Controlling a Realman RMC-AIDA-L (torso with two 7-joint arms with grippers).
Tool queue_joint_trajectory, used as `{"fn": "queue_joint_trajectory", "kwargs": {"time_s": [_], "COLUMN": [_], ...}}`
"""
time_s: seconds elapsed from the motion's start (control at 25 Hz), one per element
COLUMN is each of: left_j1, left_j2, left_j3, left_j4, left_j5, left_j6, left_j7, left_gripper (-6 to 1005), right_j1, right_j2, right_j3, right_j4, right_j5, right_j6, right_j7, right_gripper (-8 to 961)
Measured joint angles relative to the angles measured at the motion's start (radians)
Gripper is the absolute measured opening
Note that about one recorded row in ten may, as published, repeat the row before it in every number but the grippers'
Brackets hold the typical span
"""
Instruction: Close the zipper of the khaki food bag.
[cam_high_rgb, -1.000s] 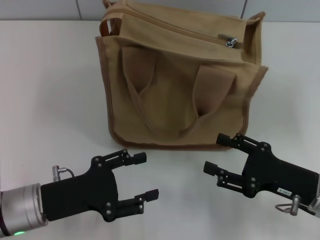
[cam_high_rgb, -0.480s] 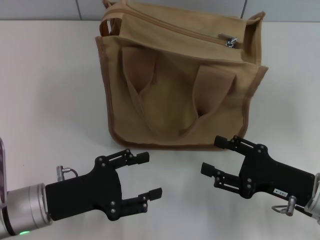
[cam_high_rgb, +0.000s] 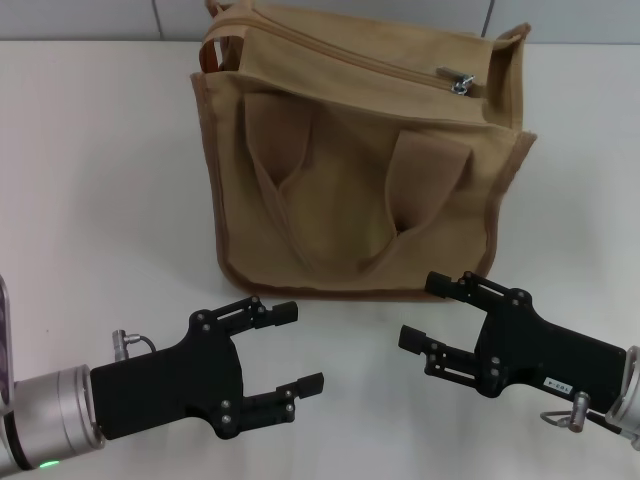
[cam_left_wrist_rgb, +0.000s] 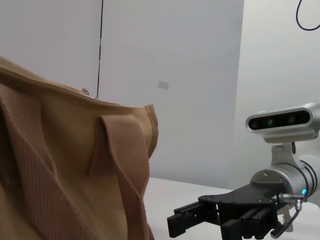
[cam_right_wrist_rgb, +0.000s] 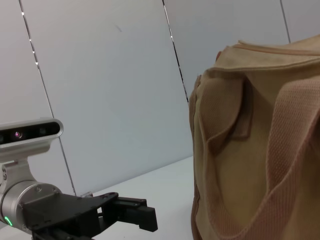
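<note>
Khaki canvas fills the far middle of the head view: the food bag (cam_high_rgb: 365, 160) stands upright on the white table (cam_high_rgb: 90, 180), its front face with the two carry handles (cam_high_rgb: 350, 190) turned toward the robot. Along the top runs the zipper (cam_high_rgb: 340, 55), and its metal pull (cam_high_rgb: 460, 82) sits at the bag's right end. The teeth from there leftward look drawn together, though the short stretch past the pull is too small to judge, so whether the zip is fully shut cannot be settled from here. Both arms sit low on the near side of the bag, close to it. The left gripper (cam_high_rgb: 290, 348) has its fingers spread with nothing between them, and the right gripper (cam_high_rgb: 425, 312) is likewise parted and empty. My reading is that this symmetric, hands-off stance leaves the bag almost unobstructed for the head camera, a posture that suits readiness as well as retreat.

Left wrist view: the bag's front rises close by, one handle strap stitched onto it, and the right gripper (cam_left_wrist_rgb: 200, 220) shows beyond, fingers apart. The zipper is hidden behind the top hem.

Right wrist view: the bag's front looms near, with the left gripper (cam_right_wrist_rgb: 130, 215) lower down over the table, holding nothing. The top seam shows, but not the pull.
</note>
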Motion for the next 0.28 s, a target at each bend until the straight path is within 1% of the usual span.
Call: {"fn": "queue_joint_trajectory", "kwargs": {"time_s": [0.28], "left_j1": [0.004], "left_j2": [0.0], "left_j3": [0.0], "left_j4": [-0.003], "left_j5": [0.0], "left_j6": [0.0], "left_j7": [0.0], "left_gripper": [750], "right_j1": [0.001], "right_j2": [0.001], "right_j3": [0.0], "right_j4": [0.004], "right_j5": [0.0], "right_j6": [0.001], "right_j7": [0.0], "right_gripper": [762]}}
